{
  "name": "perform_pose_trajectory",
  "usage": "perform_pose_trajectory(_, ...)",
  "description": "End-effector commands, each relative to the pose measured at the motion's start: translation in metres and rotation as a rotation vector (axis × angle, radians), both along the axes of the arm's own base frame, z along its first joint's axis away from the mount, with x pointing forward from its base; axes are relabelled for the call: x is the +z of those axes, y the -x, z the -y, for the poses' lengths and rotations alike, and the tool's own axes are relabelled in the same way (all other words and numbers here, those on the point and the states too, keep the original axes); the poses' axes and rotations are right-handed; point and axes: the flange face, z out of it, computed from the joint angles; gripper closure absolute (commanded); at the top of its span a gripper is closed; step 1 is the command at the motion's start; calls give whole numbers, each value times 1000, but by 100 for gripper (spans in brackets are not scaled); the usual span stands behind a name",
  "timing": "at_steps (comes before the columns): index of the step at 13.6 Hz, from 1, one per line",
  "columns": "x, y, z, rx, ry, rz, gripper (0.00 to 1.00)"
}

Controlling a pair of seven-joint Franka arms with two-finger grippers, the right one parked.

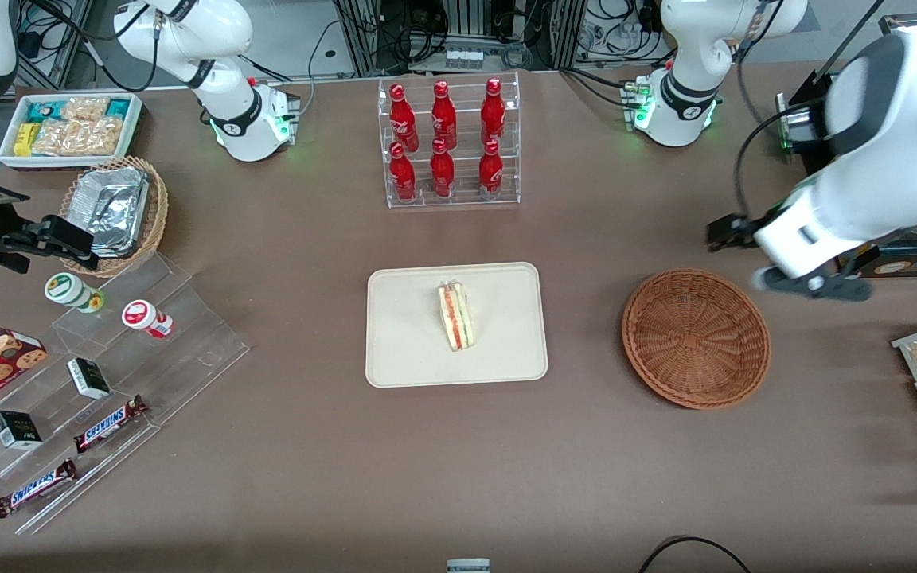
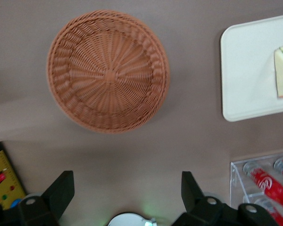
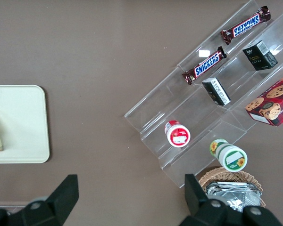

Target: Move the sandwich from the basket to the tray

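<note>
On the tray: the sandwich (image 1: 456, 316) is seen lying near the middle, its red and green filling edge showing.
Tray (image 1: 403, 350): set flat on the brown table (image 1: 307, 477), nearer the front camera than the rack of red bottles (image 1: 449, 142).
Basket (image 1: 696, 337): placed beside the tray, toward the working arm's end, holding nothing.
Gripper (image 2: 127, 188): held above the table near the basket, fingers (image 2: 61, 190) spread wide, nothing gripped.
</note>
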Motion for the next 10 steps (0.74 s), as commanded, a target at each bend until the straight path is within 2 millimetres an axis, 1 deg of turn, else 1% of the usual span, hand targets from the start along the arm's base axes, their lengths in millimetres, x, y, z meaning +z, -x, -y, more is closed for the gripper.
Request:
perform_pose_trajectory(1, 27, 23, -23, 7, -1, 9, 0)
perform_pose_trajectory(2, 31, 26, -33, 9, -10, 1, 0)
perform_pose_trajectory(3, 42, 30, -41, -7, -18, -6, 0)
perform_pose_trajectory(5, 50, 34, -57, -23, -14, -22, 0)
perform_pose_trajectory(6, 53, 36, -62, -17, -28, -22, 0)
perform_pose_trajectory(7, 62, 39, -68, -11, -56, -9, 0)
perform_pose_trajectory(10, 66, 40, -71, -6, -64, -6, 0)
